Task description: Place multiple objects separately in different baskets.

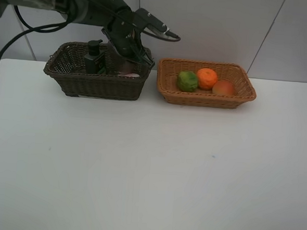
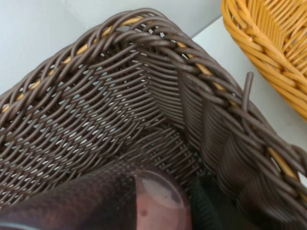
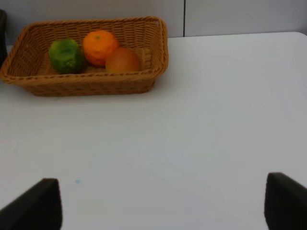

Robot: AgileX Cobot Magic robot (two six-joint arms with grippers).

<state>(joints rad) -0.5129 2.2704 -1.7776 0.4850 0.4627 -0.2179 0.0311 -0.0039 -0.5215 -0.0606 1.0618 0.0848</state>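
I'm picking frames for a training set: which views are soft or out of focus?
Exterior high view: evenly lit, sharp, soft shadows under both baskets. Left wrist view: dark basket weave crisp, the pink cup at the bottom blurred. Right wrist view: the right claw fingertips blurred, fruit mildly soft.

Honestly a lot is hidden here. The left gripper [image 1: 130, 59] is over the dark brown basket [image 1: 95, 83], its fingertips show above the right rim, but I can't tell how the jaws stand. The pump bottle [image 1: 93, 56] only shows its top half over the rim. Up close in the left wrist view, the pink cup [image 2: 160, 203] is a blurry, cropped blob. The right gripper [image 3: 163, 203] shows just two finger [image 3: 41, 203] tips, cut off at the frame edge.
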